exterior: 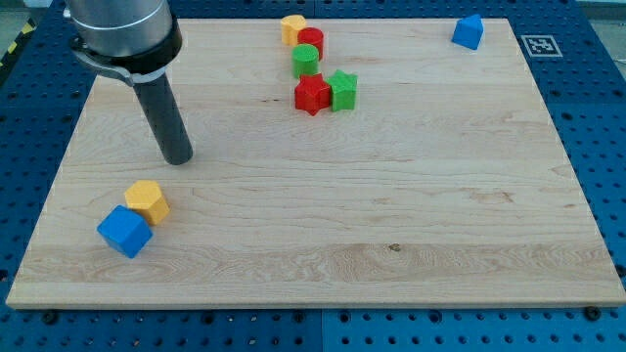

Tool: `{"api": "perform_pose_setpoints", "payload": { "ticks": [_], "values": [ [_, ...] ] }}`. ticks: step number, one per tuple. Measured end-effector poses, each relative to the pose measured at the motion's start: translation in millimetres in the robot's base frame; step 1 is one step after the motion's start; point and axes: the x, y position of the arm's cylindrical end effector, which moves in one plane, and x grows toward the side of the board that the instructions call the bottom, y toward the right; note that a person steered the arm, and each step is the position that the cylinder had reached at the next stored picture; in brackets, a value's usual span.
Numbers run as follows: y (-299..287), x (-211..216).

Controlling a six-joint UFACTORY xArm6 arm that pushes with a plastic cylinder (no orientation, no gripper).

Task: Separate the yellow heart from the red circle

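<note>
The yellow heart [291, 27] lies at the view's top centre, touching the red circle [311, 41] just to its lower right. My tip [178, 156] rests on the board at the view's left, far from both, well down and to the left of them. A green circle [306, 61] sits directly below the red circle, touching it.
A red star [312, 94] and a green star [343, 90] sit side by side below the green circle. A blue block [469, 32] is at the top right. A yellow hexagon [148, 200] and a blue cube [124, 232] touch at the lower left, below my tip.
</note>
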Motion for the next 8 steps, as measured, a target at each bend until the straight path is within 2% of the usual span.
{"api": "perform_pose_setpoints", "payload": {
  "ticks": [4,6,8],
  "values": [
    [0,-14],
    [0,-53],
    [1,-131]
  ]
}}
